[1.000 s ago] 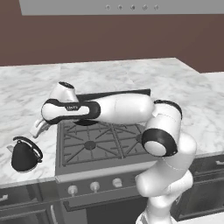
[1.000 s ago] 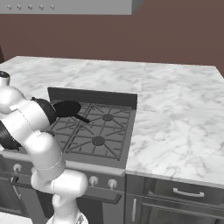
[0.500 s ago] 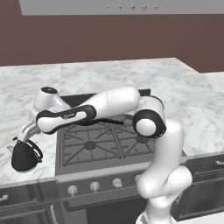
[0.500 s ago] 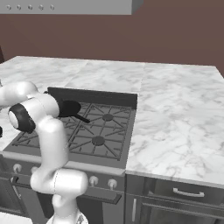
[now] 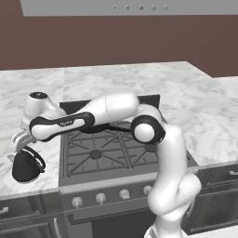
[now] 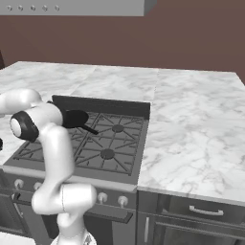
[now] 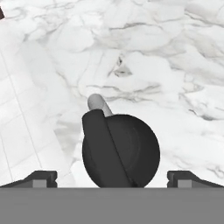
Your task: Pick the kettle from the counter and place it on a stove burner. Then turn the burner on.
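Note:
The small black kettle (image 5: 27,166) stands on the white marble counter (image 5: 9,100) just left of the stove. My gripper (image 5: 17,143) hovers right above it, jaws wide open and holding nothing. In the hand view the kettle (image 7: 120,151) sits low in the middle, its arched handle and pale spout pointing up-left, and my gripper (image 7: 113,177) has one fingertip (image 7: 41,177) out on each side of it, apart from it. The nearest stove burner (image 5: 95,154) is the front left one, with another stove burner (image 6: 106,153) at the front right.
A flat black frying pan (image 6: 72,118) rests on the back left of the stove, partly behind my arm. Round silver knobs (image 5: 100,198) line the stove's front panel. Wide marble counter (image 6: 191,124) stretches to the right of the stove.
The arm has reached further left and lower, bringing the hand from beside the stove to just above the kettle. The jaws stayed open. The kettle has not moved.

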{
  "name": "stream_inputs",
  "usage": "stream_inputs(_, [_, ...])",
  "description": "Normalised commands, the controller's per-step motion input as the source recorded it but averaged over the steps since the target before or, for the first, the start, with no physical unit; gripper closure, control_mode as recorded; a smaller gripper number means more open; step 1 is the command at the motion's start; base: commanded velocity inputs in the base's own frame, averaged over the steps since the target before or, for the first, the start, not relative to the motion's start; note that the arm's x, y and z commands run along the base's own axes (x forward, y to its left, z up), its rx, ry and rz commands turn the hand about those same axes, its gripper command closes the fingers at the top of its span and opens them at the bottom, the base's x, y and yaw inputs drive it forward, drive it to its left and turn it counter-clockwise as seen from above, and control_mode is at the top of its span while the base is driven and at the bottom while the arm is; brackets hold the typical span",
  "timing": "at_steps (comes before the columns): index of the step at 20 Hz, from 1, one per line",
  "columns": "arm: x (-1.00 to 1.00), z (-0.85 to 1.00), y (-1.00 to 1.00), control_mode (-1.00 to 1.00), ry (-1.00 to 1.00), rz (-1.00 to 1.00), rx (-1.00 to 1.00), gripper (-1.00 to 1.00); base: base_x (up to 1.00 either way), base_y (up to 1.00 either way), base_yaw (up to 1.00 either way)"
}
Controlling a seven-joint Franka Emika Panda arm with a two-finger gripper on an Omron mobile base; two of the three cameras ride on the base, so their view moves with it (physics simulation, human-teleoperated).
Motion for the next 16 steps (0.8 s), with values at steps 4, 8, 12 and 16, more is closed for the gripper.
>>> stream_inputs(4, [0.00,-0.24,0.00,-1.00,0.03,0.00,-0.02,-1.00,0.00,0.00,0.00])
stream_inputs(8, [0.00,-0.26,0.00,-1.00,0.03,0.00,0.00,-1.00,0.00,0.00,0.00])
stream_inputs(12, [0.00,-0.23,0.00,-1.00,0.01,0.00,0.00,-1.00,0.00,0.00,0.00])
stream_inputs(16, [0.00,-0.08,0.00,-1.00,0.00,0.00,0.00,-1.00,0.00,0.00,0.00])
